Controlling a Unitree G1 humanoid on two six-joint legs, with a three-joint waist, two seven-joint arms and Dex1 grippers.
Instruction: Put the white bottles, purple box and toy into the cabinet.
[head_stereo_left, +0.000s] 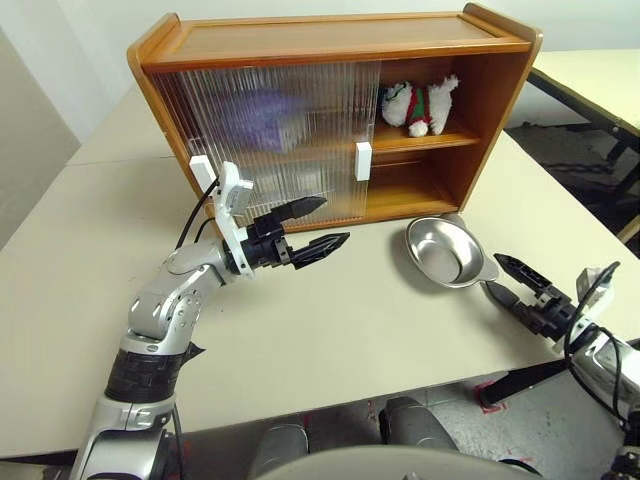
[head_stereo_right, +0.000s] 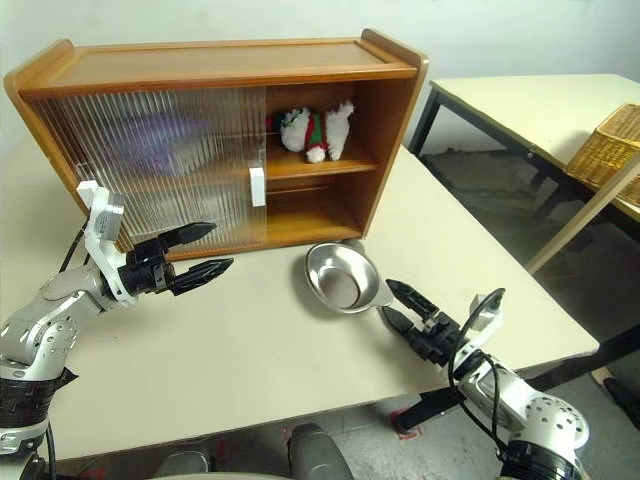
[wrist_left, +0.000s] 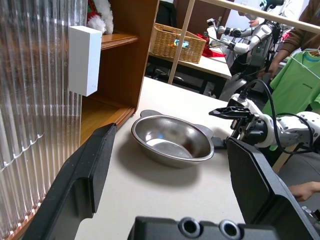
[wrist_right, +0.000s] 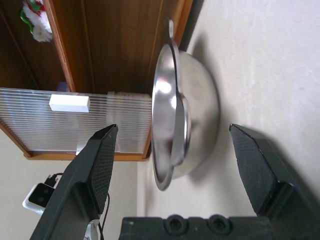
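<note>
Cabinet (head_stereo_left: 330, 40) is set at the back of the counter (head_stereo_left: 330, 340), open front facing the robot. Both ribbed doors are slid to the left and overlap there; the right bay is left open on both shelves. White handles are seen at the left door edge (head_stereo_left: 199, 166) and at mid-front (head_stereo_left: 363, 160).

Toy (head_stereo_left: 420, 104) is lying on the upper shelf in the open right bay, near the door edge. Purple box (head_stereo_left: 262, 118) is seen as a blur behind the ribbed doors, upper shelf, left half. Lower shelf in the open bay is bare wood where visible. Behind the doors, the lower shelf cannot be made out.

Bowl (head_stereo_left: 447, 252) is sitting on the counter just in front of the cabinet's right end, near the counter's right edge. A broad stretch of bare counter is left between bowl and left arm, and forward to the near edge.

Left tool (head_stereo_left: 318, 227) is held level just in front of the doors, below the mid handle, fingers spread wide, nothing held, nothing touched.

Right tool (head_stereo_left: 503, 278) is held low beside the counter's right edge, pointed at the bowl; fingers spread wide, empty, tips on either side of the bowl's handle tab. In the right wrist view the bowl (wrist_right: 185, 105) is framed between the fingers, without contact.
</note>
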